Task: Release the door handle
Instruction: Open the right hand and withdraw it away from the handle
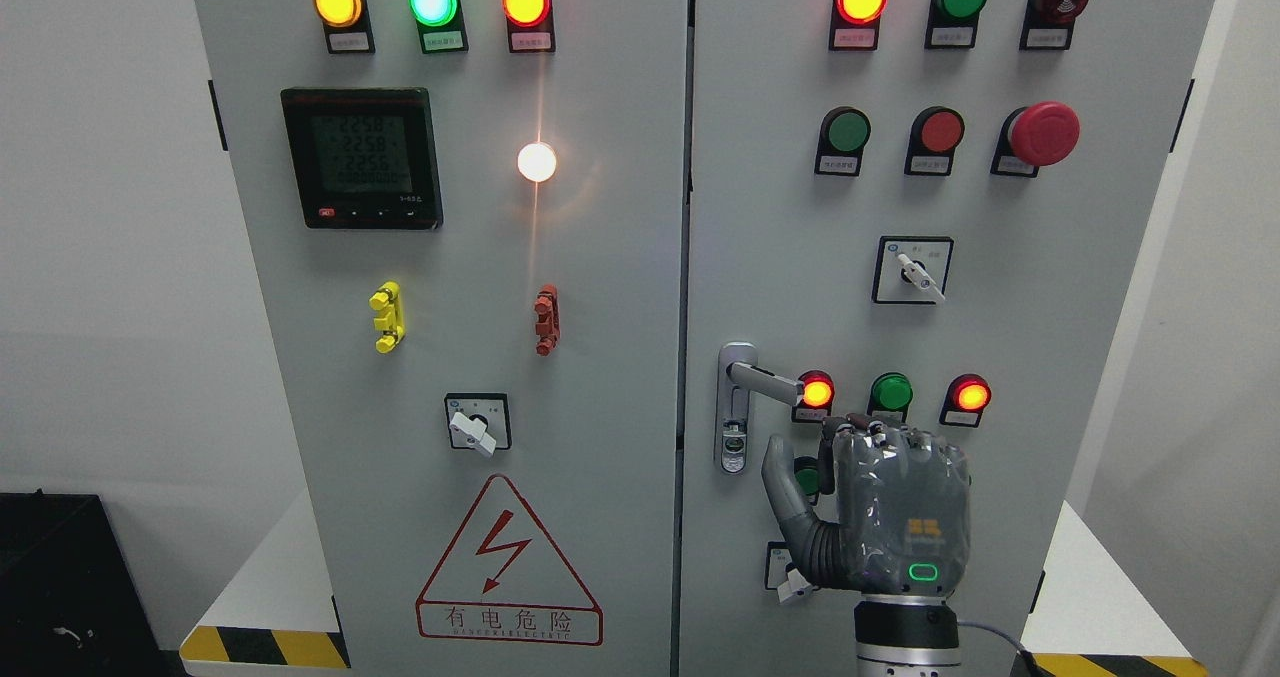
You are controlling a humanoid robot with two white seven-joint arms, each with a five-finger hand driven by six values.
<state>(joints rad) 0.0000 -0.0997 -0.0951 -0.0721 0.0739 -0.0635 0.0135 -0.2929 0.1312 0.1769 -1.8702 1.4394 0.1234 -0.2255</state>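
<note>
Fingers: those of right hand curled forward toward the panel, knuckles up, thumb splayed out to the side; holding nothing visible; tips hidden behind the knuckles, so contact with the panel not readable.
Door handle: just above and to the thumb side of the fingers, lever jutting sideways from its tall lock plate near the door seam; clear of the hand, apparently already let go.
Red lamp: at the lever's free end, directly above the fingertips, lit.
Green lamp: straight above the knuckles, close.
Second red lamp: above the outer edge of the hand, lit.
Small switch: below the thumb, near the wrist, partly hidden.
Emergency stop: far above the fingers, well apart.
Left hand: not visible.
Risk, snag: withdrawing upward instead of straight back likely to catch the lever's end and swing it.
Risk, stray press: curled fingers drifting forward or up could bump the lamp row or the button half hidden behind thumb.
Risk, wrist: dropping the arm could brush the small switch.
Judgement: safest exit straight back from the panel.
</note>
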